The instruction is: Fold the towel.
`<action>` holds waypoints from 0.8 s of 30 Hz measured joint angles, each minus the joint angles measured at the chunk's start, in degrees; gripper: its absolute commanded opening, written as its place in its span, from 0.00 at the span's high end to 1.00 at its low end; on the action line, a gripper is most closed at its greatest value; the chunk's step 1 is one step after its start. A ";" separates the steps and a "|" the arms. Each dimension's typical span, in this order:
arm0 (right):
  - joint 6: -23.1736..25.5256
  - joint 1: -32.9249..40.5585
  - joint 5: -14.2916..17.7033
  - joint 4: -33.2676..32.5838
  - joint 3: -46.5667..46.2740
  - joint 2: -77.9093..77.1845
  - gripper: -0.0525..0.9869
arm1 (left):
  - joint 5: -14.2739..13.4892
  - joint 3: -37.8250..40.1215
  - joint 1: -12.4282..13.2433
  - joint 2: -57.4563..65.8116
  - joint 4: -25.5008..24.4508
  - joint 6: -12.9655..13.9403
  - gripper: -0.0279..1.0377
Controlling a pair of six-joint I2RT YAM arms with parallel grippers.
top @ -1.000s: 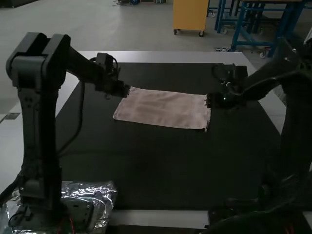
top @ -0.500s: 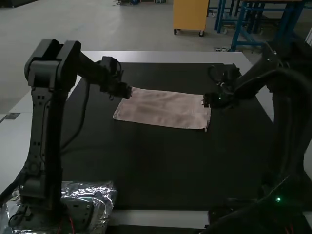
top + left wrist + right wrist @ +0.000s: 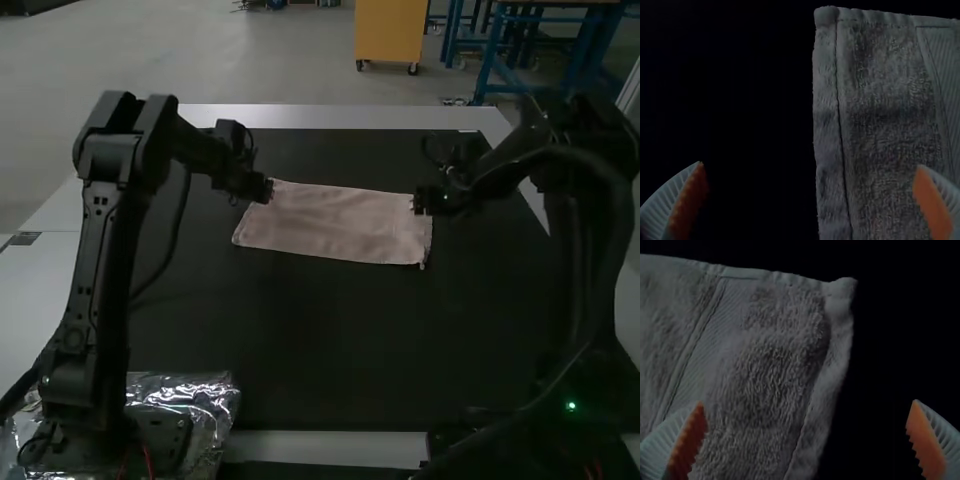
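Towel (image 3: 335, 224) unmoved; left fingers (image 3: 266, 190) and right fingers (image 3: 420, 203), both spread wide, have drawn nearer each other.

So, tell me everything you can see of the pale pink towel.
The pale pink terry towel lies flat on the black tabletop, a rectangle running left to right. It has looped pile, stitched hems and a smoother ribbed band near each short end. Whether it is doubled over I can't tell. The white-ribbed, orange-padded left tool and matching right tool are open by its far corners, not gripping it.
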 measured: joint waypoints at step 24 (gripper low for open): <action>-2.38 -0.46 -4.44 -3.54 0.39 0.33 0.97 | 6.62 5.29 0.33 3.04 -2.69 1.27 0.96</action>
